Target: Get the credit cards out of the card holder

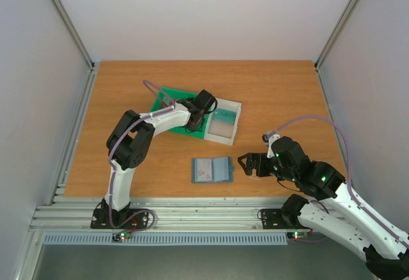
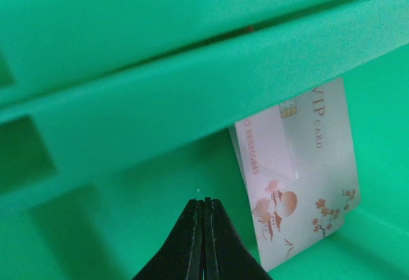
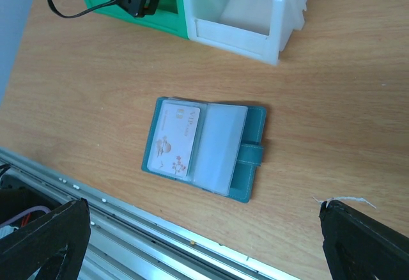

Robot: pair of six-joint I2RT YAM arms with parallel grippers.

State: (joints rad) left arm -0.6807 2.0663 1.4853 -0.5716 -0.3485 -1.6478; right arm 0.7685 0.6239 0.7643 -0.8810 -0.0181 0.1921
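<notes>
The card holder [image 3: 204, 149] lies open on the table [image 1: 287, 94], a white-pink card [image 3: 174, 140] in one pocket. Just right of it hovers the right gripper [image 1: 251, 163], released and empty. Beyond it, the left gripper [image 2: 206, 211] is clenched on nothing inside the green bin [image 2: 160, 101], beside a second card [image 2: 300, 171].

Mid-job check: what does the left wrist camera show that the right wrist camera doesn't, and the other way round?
Left wrist only: a VIP card inside the green bin, just beyond the tips of the shut left gripper. Right wrist only: the card holder open on the table with a second card in one pocket, the white bin, and the right gripper, open. Both: the green bin, with the left gripper down in it.
</notes>
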